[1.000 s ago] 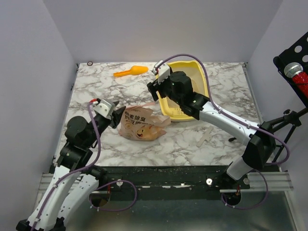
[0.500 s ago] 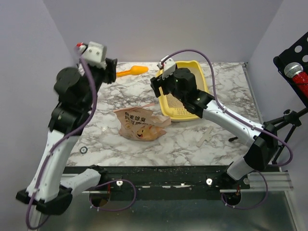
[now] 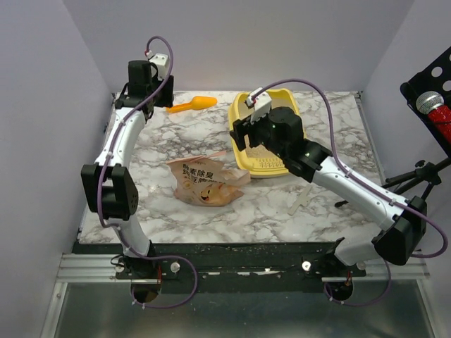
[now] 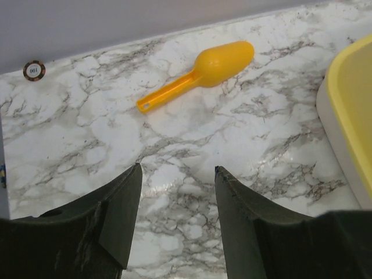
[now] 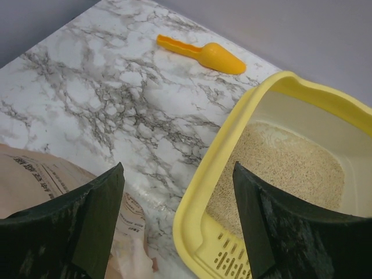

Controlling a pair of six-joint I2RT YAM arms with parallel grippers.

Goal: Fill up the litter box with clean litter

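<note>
Orange plastic was what the left arm had gone after: within the last second it had let go of the bag (image 3: 204, 182), risen off the middle of the table (image 3: 282, 204) and swung to the upper left of the overhead frame. The left end effector (image 4: 177, 168) now hung over bare marble with its jaws moderately apart and empty, and the scoop (image 4: 215, 64) lay just beyond them, untouched. The right end effector (image 5: 177, 168) had shifted only slightly and stood wide and empty above the near left rim of the litter box (image 5: 224, 136), at the upper centre of the overhead view. The clean litter (image 5: 279, 163) covered only part of the box floor. I judged that pouring was over for now and scooping or levelling was meant to follow.
</note>
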